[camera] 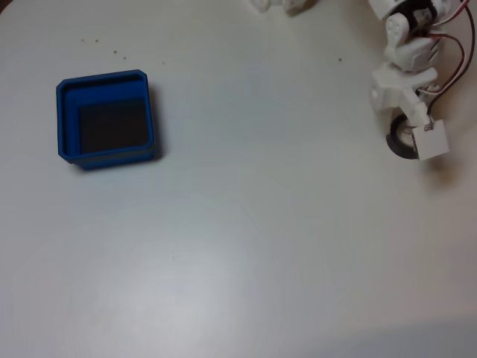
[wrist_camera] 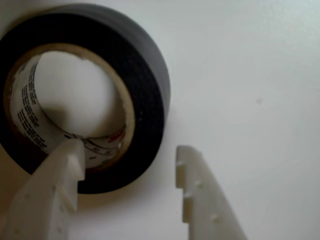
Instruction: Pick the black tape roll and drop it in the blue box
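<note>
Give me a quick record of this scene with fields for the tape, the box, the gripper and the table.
tape: black roll with a pale core, lying flat on the table at the right in the fixed view
box: blue, dark floor, nothing in it, at the left in the fixed view, far from the tape
gripper: open, one finger inside the roll's hole, the other outside the wall
grasp: jaws straddle the roll's wall, not yet closed on it
table: white
</note>
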`<act>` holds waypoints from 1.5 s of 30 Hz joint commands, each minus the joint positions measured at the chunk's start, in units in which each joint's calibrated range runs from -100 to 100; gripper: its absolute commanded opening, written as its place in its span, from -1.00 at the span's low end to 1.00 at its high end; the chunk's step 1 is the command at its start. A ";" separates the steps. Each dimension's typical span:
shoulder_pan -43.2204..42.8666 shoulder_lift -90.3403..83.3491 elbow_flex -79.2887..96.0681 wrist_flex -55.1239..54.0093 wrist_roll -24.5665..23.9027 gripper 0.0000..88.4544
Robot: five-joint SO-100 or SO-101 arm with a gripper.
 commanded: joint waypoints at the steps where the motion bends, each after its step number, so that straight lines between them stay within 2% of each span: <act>1: 0.02 -0.65 -2.69 0.27 -0.19 -0.62; 9: 0.02 -0.48 -2.60 0.27 -0.45 -0.62; 15: -0.07 0.52 -2.60 0.36 -6.32 -0.62; 33: -0.07 2.02 -2.69 0.27 -6.67 -0.62; 38: -0.07 4.20 -3.14 0.19 -9.91 -0.62; 45: -0.07 4.20 -3.14 0.19 -9.83 -0.62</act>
